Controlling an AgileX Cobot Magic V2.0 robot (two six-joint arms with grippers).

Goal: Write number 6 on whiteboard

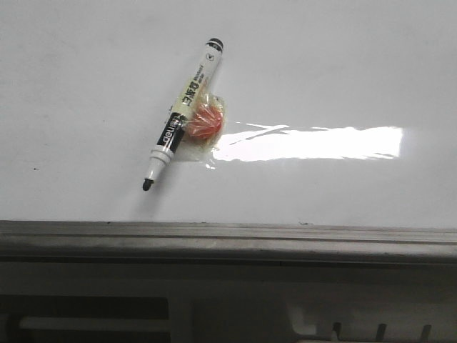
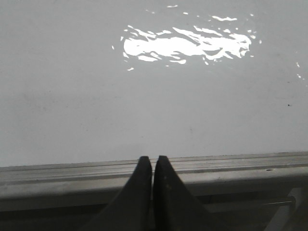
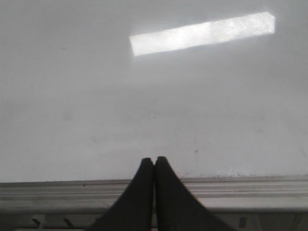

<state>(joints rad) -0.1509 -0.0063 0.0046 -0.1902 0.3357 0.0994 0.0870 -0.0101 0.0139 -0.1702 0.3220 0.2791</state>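
From the front view we are looking down over the whiteboard (image 1: 86, 86), glossy white, with a bright glare streak running across its right half and a grey metal edge rail (image 1: 228, 239) along its near side. A marker pen (image 1: 182, 114) is lying on the board at a slant, black tip pointing toward the rail and capped end pointing away. Something small and orange in a clear wrapper (image 1: 205, 123) is sitting against the pen's right side, touching it. We are seeing no drawn line anywhere on the board, so the number 6 is not there. Neither hand is showing in this view.

Over to the left wrist view, we are picking up what the front view misses: the left hand (image 2: 152, 161), its two dark fingers pressed together with no gap and nothing between them. It is hovering over the edge rail, tips reaching just to the board's near border. The board ahead of it is blank apart from a broken patch of glare, and the pen is out of sight here.

In the right wrist view, the right hand (image 3: 154, 161) is sitting the same way: closed tight, empty, over the rail, pointing across the board. We are seeing faint specks and a clean rectangular glare bar, but no pen.
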